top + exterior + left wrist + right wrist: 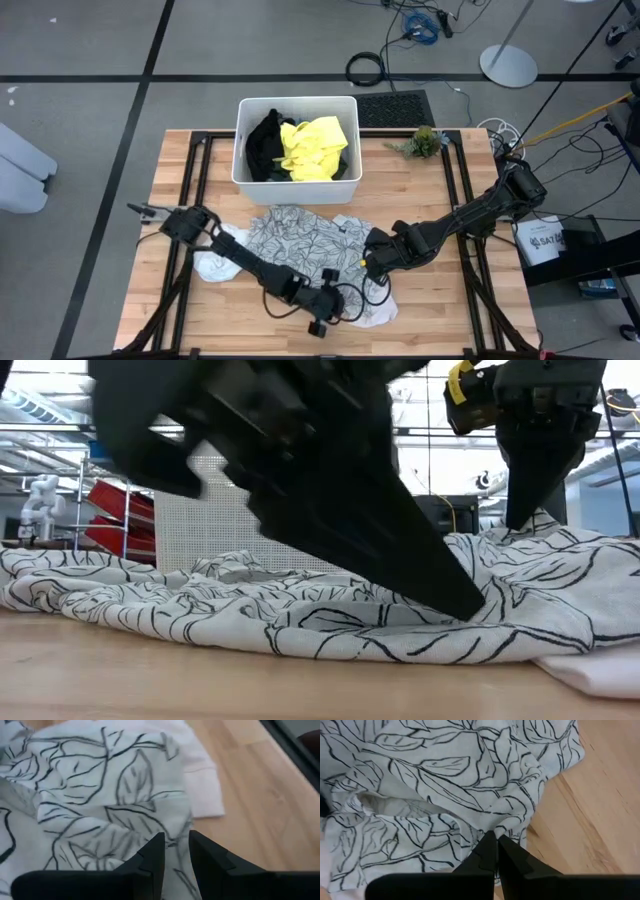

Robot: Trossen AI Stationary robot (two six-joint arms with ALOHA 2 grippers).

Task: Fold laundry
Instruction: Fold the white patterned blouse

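Observation:
A grey-white cloth with a dark leaf pattern (300,235) lies crumpled on the wooden table (450,300), in front of the tub. My left gripper (340,305) slants down onto the cloth's near part, its fingers a narrow gap apart (175,851). My right gripper (372,262) points down at the cloth's right side and is shut on it (495,845). A plain white cloth (200,795) lies flat under the patterned cloth's edge. My left gripper comes slanting down from the table's left, and its tips are at the heap's near side. Whether there is an edge or a fold of the patterned cloth between its two fingertips, or nothing, I cannot tell. The cloth around it rests slack on the table. My right gripper pinches the patterned cloth near its right edge (502,827) between its shut fingertips, from above, pointing steeply down. The cloth rises in a small peak to the fingers (535,520). The rest lies on the table.
A white plastic tub (240,140) at the far middle holds black, yellow (312,148) and dark green garments. A small green plant (425,142) sits to the tub's right. More white cloth (215,265) shows beside the left arm. Bare wood lies at the right (590,820).

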